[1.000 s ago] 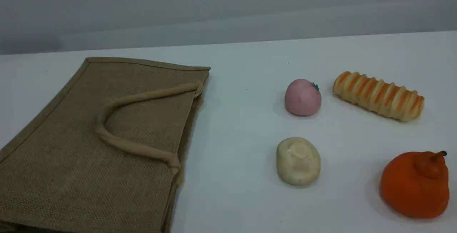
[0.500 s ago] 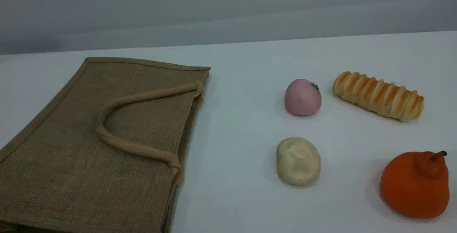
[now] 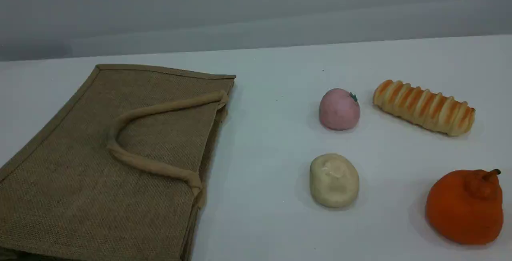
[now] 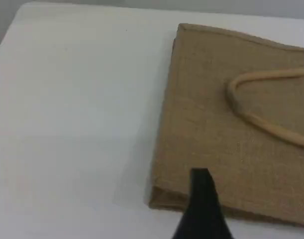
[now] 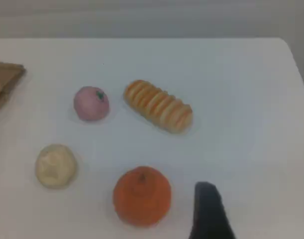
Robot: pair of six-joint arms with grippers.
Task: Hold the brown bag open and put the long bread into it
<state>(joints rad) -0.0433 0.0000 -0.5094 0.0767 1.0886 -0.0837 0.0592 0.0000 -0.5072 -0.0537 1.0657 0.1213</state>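
The brown bag (image 3: 80, 165) lies flat on the white table at the left, its mouth edge facing right and pressed shut, with a beige loop handle (image 3: 140, 161) folded back onto it. The long bread (image 3: 424, 107), striped orange and cream, lies at the far right. Neither arm shows in the scene view. In the left wrist view my left gripper (image 4: 201, 199) hangs above the near corner of the brown bag (image 4: 216, 124), holding nothing. In the right wrist view my right gripper (image 5: 207, 209) hovers high over the table, nearer than the long bread (image 5: 158, 105), and holds nothing.
A pink round bun (image 3: 339, 109) sits just left of the long bread. A cream round bun (image 3: 334, 180) lies nearer the front. An orange toy fruit (image 3: 464, 207) stands at the front right, well below my right fingertip (image 5: 207, 204).
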